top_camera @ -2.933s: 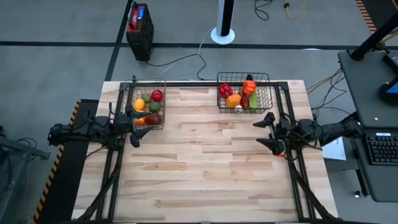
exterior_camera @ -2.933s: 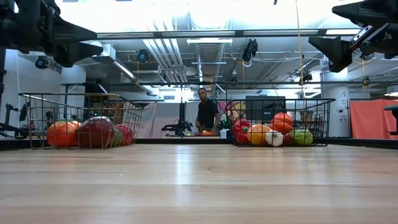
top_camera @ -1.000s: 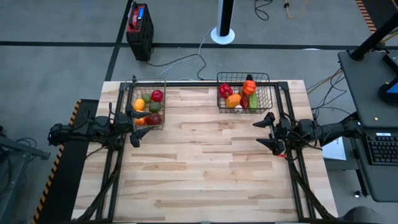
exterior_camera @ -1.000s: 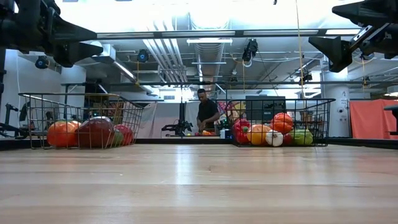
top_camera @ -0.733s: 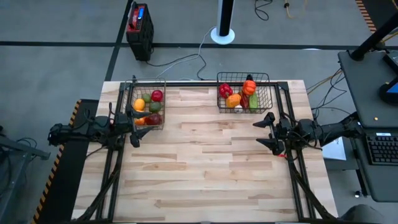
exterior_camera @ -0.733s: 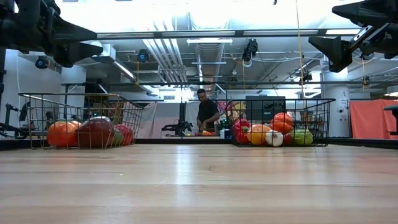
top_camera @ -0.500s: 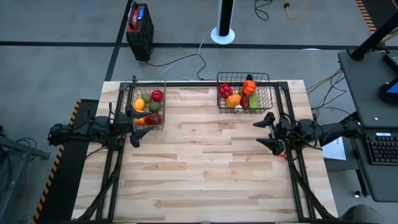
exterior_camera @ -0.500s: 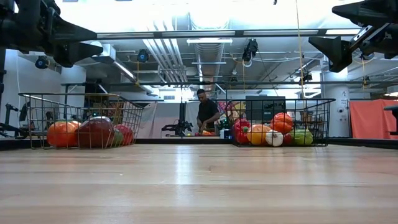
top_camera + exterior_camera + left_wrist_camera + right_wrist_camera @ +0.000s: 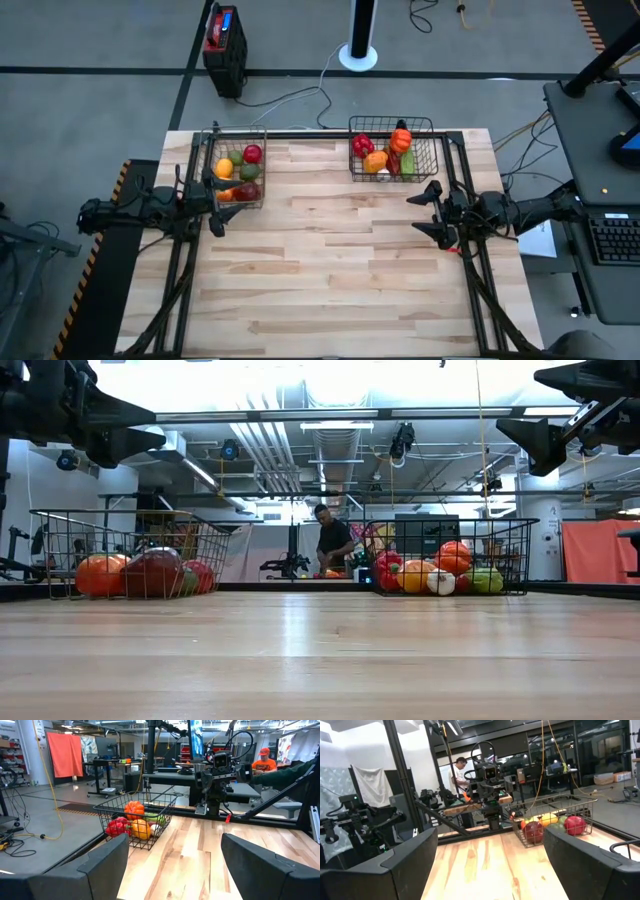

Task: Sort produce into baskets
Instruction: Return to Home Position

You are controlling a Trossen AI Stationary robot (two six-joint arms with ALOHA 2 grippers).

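Nothing on the plank table [image 9: 330, 270] has shifted; only the person [image 9: 330, 545] beyond it has leaned a little. Two thin wire-mesh baskets stand at the far edge. The left basket [image 9: 236, 130] holds about five rounded pieces of produce [image 9: 252, 153], red, orange, green and maroon. The right basket [image 9: 390, 119] holds about six, one small and white. The left gripper [image 9: 216, 204] and right gripper [image 9: 424, 209] hover at the table's sides, fingers spread, grasping nothing.

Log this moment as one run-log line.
left claw open, empty, left edge | right claw open, empty, right edge | produce in left basket, right basket
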